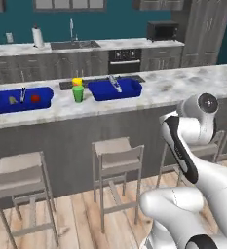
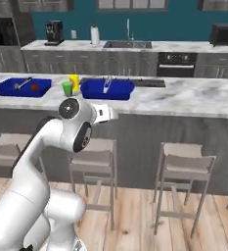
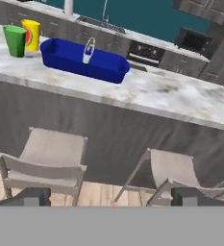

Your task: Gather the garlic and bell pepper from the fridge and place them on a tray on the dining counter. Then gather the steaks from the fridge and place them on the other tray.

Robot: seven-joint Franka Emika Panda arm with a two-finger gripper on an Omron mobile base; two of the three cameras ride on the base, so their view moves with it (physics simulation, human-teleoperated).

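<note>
One gripper [image 3: 113, 197]: jaws spread about as wide as they go, nothing between them, folks, it's empty-handed.
Arm [image 2: 61, 135]: folded tight over the base, elbow joint up high. The hand pokes forward at about the height of the surface's edge and looks slightly downward at it.
Stools: two pale seats just ahead of and below the gripper, one [image 3: 51, 149] to its left, one [image 3: 173, 168] to its right, tucked against the dark panelled base.
Dining counter [image 3: 171, 93]: the marble surface runs across just beyond the stools, above the fingertips.
Near tray [image 3: 80, 67]: blue, ahead and left of the gripper. It carries a pale utensil [image 3: 88, 51] and no meat that I can make out.
Cups: a green cup [image 3: 15, 41] and a yellow cup [image 3: 31, 34] further left of the gripper, past that tray.
Far tray [image 1: 17, 108]: way off to the gripper's left, and here's the score! The garlic [image 1: 12, 100] and the bell pepper [image 1: 35, 97] both sit inside it, beside another utensil.
Progress: the vegetable half looks done. Both steaks look left to fetch from the fridge and land in the near tray.
Back wall: the grey worktop with its sink [image 1: 75, 45], well beyond everything.
</note>
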